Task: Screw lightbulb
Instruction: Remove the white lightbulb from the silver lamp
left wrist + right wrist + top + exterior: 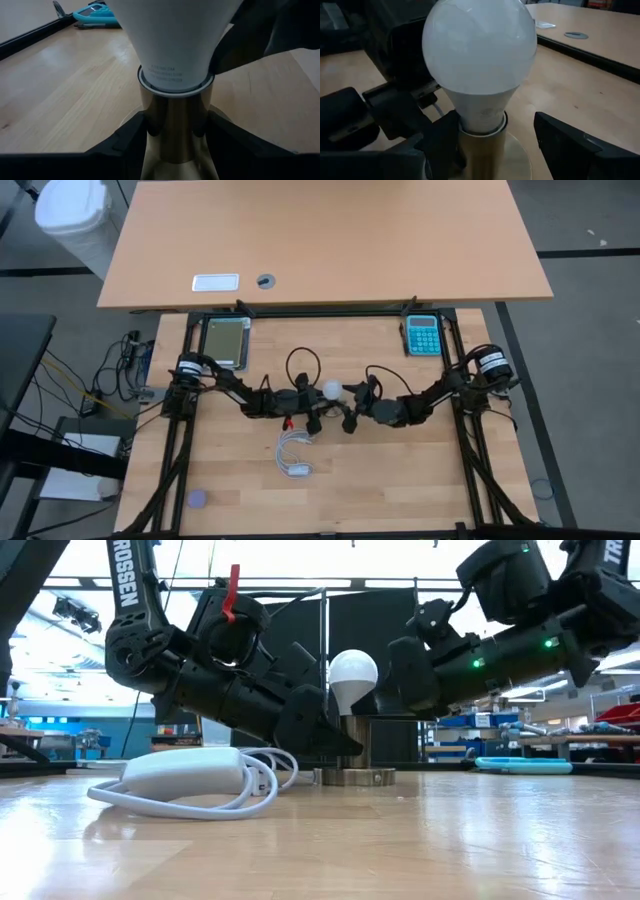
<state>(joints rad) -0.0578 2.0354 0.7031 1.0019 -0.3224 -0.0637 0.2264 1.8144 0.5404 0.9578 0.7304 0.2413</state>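
Note:
The white lightbulb (352, 673) stands upright with its screw base in a brass socket (352, 745) on a round foot (356, 777) in the middle of the table. My left gripper (177, 137) comes from the table's left and is shut on the socket's column below the bulb. My right gripper (495, 129) comes from the table's right and is open. Its fingers stand on either side of the bulb's neck (482, 112). One finger (570, 145) is clearly apart from the neck. Whether the other finger (440, 137) touches it, I cannot tell. My left gripper pinches the socket's brass column (152, 125) between its two fingers, just below the bulb's collar. The fingers come nearly level from the table's left, slanting a little down, one on each side of the column. The socket stands upright with its foot on the table.
A coiled white cable with its adapter (190, 772) lies just in front of the left arm, toward the near edge. A teal calculator (422, 334) and a grey tray (226, 340) sit at the far edge. A small purple thing (197, 498) lies near left.

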